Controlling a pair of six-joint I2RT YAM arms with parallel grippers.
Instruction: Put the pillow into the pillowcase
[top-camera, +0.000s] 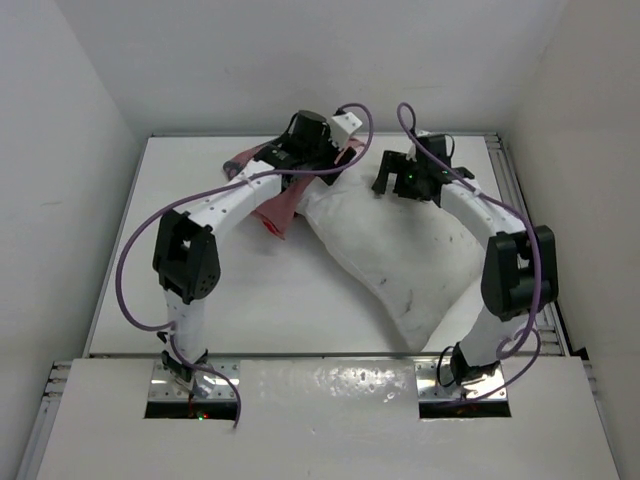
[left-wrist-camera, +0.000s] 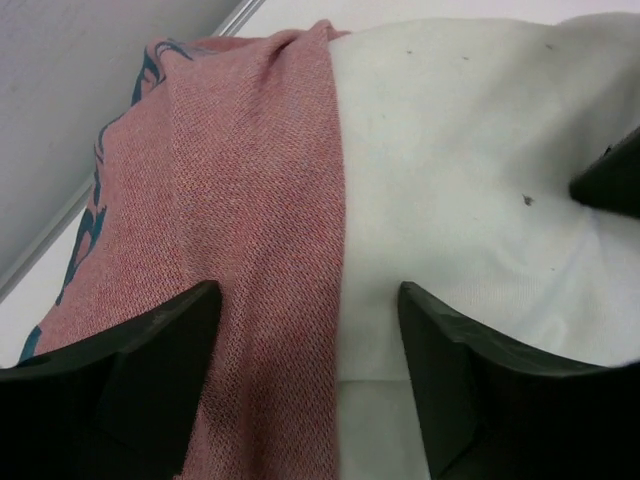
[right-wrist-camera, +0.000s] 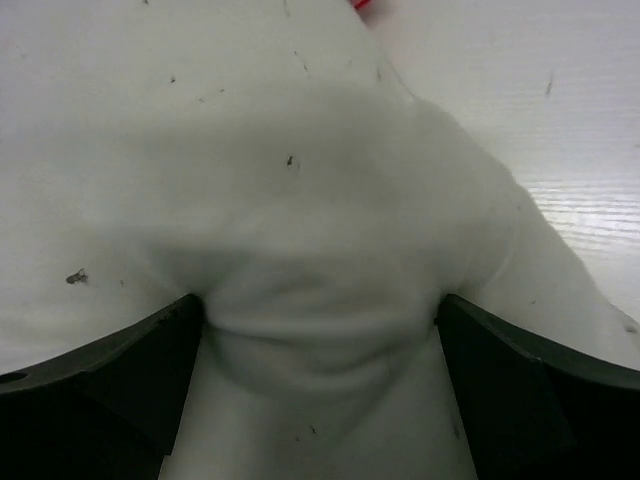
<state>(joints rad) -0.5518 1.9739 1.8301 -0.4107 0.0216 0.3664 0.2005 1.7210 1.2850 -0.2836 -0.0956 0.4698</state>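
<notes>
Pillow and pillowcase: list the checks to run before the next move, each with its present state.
1. Left hand free of fabric: ok. Its fingers stand apart above the pillowcase edge, pinching nothing.
2. Right hand free: ok. It is open, with its fingers either side of a bunched ridge of the pillow.
3. Pillow inside the pillowcase: not ok. Nearly all of the pillow lies bare; the case only meets its far left end.
4. Pillowcase mouth open and facing the pillow: cannot tell. The left arm hides it from above.
5. Pillow fully on the table: ok.
</notes>
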